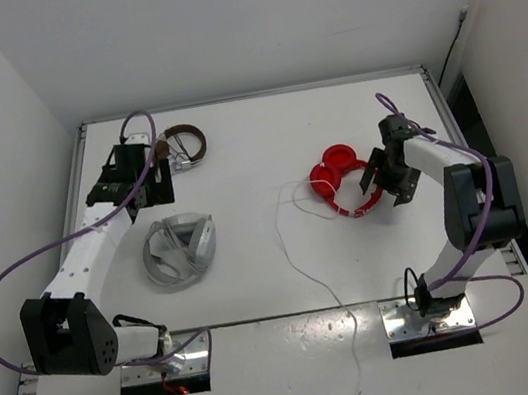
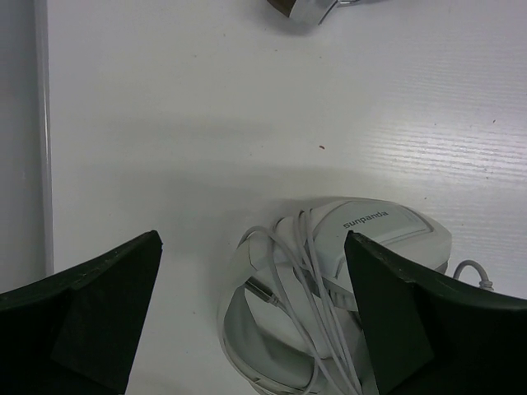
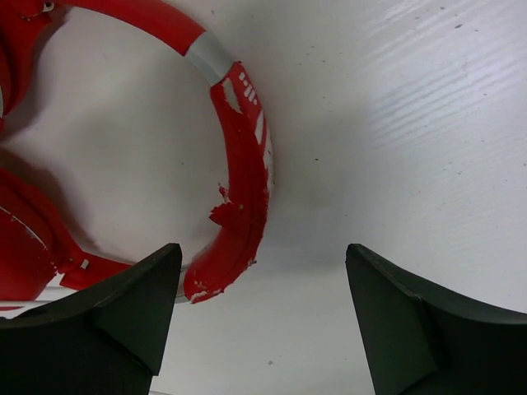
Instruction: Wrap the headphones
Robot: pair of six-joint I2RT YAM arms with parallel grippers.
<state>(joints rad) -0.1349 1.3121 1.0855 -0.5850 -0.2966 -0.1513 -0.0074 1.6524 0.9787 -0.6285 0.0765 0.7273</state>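
Note:
The red headphones (image 1: 341, 182) lie on the white table right of centre, ear cups at the left and the thin headband curving right. Their white cable (image 1: 299, 257) trails loose toward the near edge. My right gripper (image 1: 389, 174) is open and empty, hovering just right of the headband. In the right wrist view the worn red headband (image 3: 244, 173) lies ahead of and near the left finger (image 3: 107, 329), and part of an ear cup (image 3: 20, 247) shows at the left edge. My left gripper (image 1: 131, 179) is open and empty, far from the red headphones.
Grey-white headphones (image 1: 182, 250) with a wrapped cable lie below the left gripper and show between its fingers (image 2: 346, 288). Brown-and-silver headphones (image 1: 185, 147) lie at the back left, with a corner in the left wrist view (image 2: 300, 8). White walls enclose the table.

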